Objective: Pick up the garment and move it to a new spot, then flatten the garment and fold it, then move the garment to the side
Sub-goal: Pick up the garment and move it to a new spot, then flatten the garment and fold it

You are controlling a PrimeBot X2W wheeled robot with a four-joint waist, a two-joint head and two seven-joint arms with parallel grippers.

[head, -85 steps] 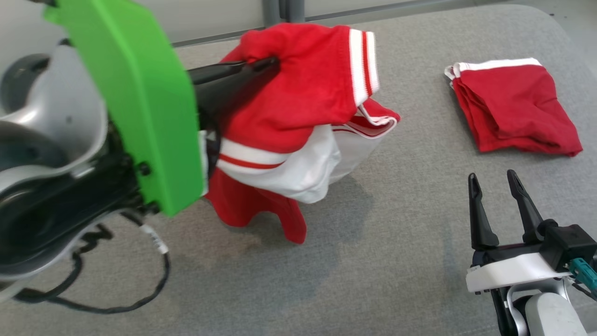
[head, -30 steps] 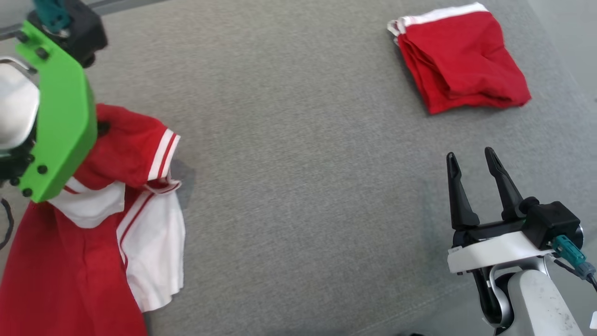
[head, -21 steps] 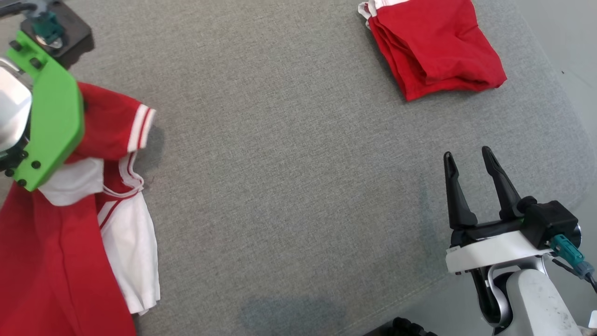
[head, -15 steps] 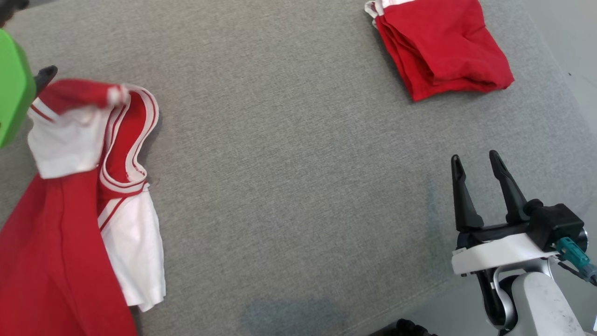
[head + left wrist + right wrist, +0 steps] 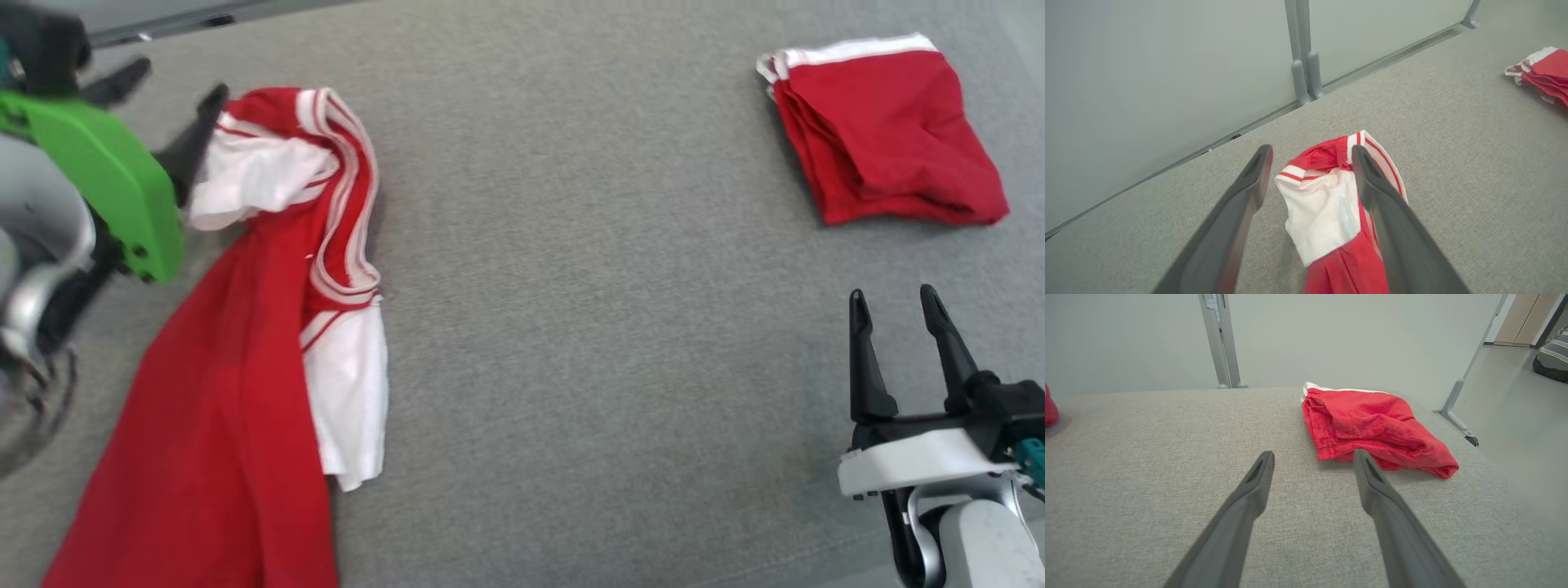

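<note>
The garment [image 5: 245, 351], red with white panels and striped trim, lies crumpled in a long strip on the grey padded table [image 5: 571, 327] at the left. Its lower end runs past the bottom edge of the head view. My left gripper [image 5: 180, 79], behind a green plate, stands open just left of the garment's bunched top end. In the left wrist view that gripper [image 5: 1311, 151] is spread over the bunched end of the garment [image 5: 1323, 212] with nothing pinched. My right gripper [image 5: 891, 296] is open over bare table at the lower right, and nothing lies between its fingers [image 5: 1313, 454].
A second red garment [image 5: 886, 131], folded with a white band, lies at the far right of the table and ahead of my right gripper [image 5: 1372, 424]. Grey partition panels with a metal post [image 5: 1302, 61] stand behind the table. Floor lies past the table's right edge [image 5: 1515, 416].
My left gripper has opened and let go of the garment, whose top end has dropped onto the table. The head camera has shifted. The right gripper stays open.
</note>
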